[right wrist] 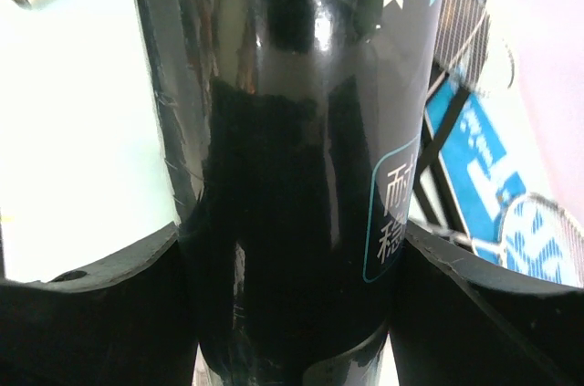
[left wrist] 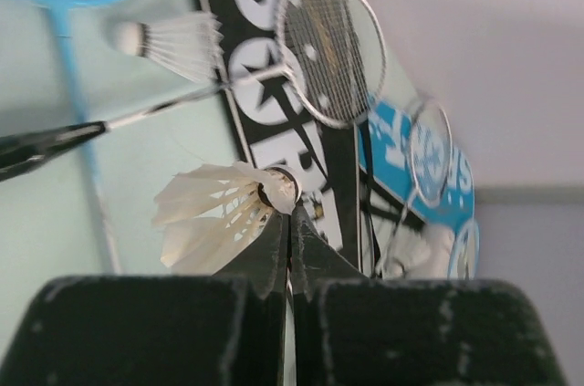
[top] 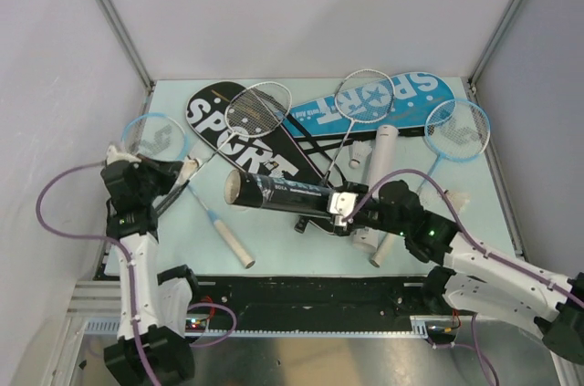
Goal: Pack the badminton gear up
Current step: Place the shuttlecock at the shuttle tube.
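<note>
Two grippers, each holding badminton gear.
The left gripper had pinched shut on a white shuttlecock at the table's left side; the right gripper clasped the black tube mid-table, jaws wide.

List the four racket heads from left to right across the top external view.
In order: light-blue-framed racket head at far left → silver-framed racket head left of centre → silver-framed racket head right of centre → light-blue-framed racket head at far right.

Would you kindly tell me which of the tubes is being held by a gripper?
The black tube, clasped by the right gripper; the white tube just lies on the table, in no gripper.
</note>
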`<state>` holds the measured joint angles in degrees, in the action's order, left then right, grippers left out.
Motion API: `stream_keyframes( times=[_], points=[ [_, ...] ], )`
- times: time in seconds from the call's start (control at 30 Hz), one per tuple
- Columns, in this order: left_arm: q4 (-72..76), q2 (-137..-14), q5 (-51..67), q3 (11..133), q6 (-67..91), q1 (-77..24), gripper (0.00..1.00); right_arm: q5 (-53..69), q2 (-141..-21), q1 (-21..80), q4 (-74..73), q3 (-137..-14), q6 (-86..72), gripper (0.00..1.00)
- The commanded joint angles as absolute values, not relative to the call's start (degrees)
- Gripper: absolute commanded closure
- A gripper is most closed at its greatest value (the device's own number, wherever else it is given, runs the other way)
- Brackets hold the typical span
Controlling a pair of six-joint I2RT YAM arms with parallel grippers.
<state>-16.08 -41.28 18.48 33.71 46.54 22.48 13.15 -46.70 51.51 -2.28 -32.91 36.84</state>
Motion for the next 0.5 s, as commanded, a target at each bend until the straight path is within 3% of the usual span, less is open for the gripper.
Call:
stream_keyframes(
  times=[0.0, 0.23, 0.47],
  points=[
    [-20.5, -44.4, 27.5, 40.4, 37.2, 16.6, 1.00, 5.6, -50.2, 49.5, -7.6, -37.4, 43.8, 0.74],
    [-23.1, -45.1, 38.9, 48.6, 31.0, 6.5, 1.00, 3.8, -51.3, 41.8, -12.4, -37.9, 49.1, 0.76],
    [-23.6, -42.4, 47.8, 52.0, 31.2, 3.4, 1.00, 4.9, -51.1, 39.2, -14.0, -37.8, 50.9, 0.76]
  ],
)
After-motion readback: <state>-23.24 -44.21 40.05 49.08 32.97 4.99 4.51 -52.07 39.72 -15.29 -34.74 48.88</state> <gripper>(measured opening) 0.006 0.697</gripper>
